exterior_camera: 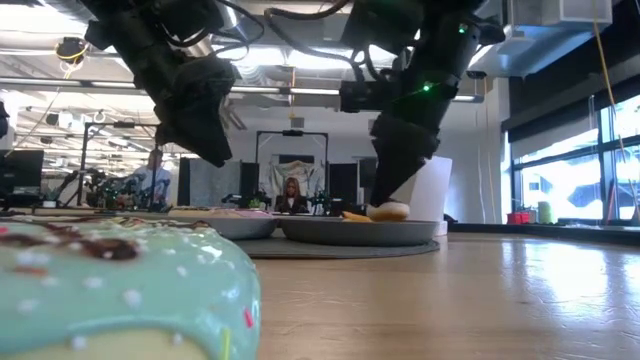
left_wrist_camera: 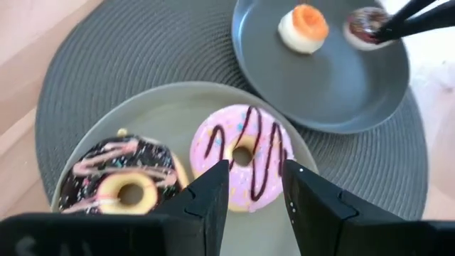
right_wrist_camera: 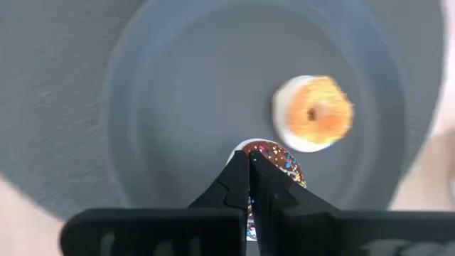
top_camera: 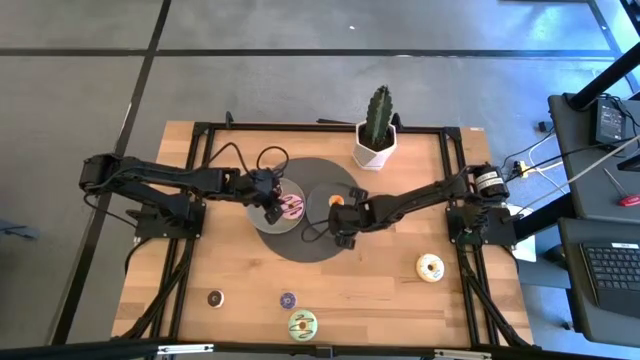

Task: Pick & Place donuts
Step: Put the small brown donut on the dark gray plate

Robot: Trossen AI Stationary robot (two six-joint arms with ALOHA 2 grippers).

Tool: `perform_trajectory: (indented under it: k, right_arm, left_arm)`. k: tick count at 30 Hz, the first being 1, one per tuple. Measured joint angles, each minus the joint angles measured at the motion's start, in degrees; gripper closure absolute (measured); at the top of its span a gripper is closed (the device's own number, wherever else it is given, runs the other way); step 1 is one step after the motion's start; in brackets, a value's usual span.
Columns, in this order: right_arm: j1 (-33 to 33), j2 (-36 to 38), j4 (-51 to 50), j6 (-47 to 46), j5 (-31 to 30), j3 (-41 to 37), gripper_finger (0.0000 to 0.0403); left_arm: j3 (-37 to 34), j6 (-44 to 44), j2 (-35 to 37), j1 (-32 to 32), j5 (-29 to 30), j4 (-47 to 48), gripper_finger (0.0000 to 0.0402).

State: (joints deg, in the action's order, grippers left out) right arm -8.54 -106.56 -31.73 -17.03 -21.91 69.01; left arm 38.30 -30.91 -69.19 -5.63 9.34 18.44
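Note:
My left gripper (left_wrist_camera: 256, 171) is open and hovers just above the pink donut with brown stripes (left_wrist_camera: 242, 153). That donut lies flat on the light grey plate (left_wrist_camera: 163, 107), next to a brown donut with pink drizzle (left_wrist_camera: 121, 181). My right gripper (right_wrist_camera: 249, 158) is shut on a mini brown sprinkled donut (right_wrist_camera: 274, 160) over the dark plate (left_wrist_camera: 334, 92), close to a mini orange donut (right_wrist_camera: 313, 114) lying there. On the bare table lie a white donut (top_camera: 430, 267), a green one (top_camera: 302, 323), a mini blue one (top_camera: 288, 299) and a mini brown one (top_camera: 214, 297). My right gripper pinches the mini brown donut by the near part of its ring (right_wrist_camera: 261, 153), between its two fingers at their free ends, coming from above at a slant. Whether the donut rests on the dark plate or hangs just clear of it, I cannot tell.
Both plates sit on a round dark mat (top_camera: 300, 245) in the middle of the table. A cactus in a white pot (top_camera: 378, 135) stands at the far edge behind them. The green donut (exterior_camera: 110, 290) lies right in front of the low camera. People sit in the room beyond.

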Motion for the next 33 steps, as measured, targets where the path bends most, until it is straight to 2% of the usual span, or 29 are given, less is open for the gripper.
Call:
perform_trajectory:
  k: [11, 33]
  right_arm:
    - [0.42, -0.25, -0.32, -0.78, -0.58, -0.07, 0.0396]
    - [0.88, -2.25, 1.27, -2.04, -1.64, -0.07, 0.0395]
  left_arm:
    - [0.0, 1.82, 0.0, 0.0, -0.01, -4.95, 0.0274]
    - [0.0, 3.21, 0.0, 0.0, -0.04, -4.96, 0.0274]
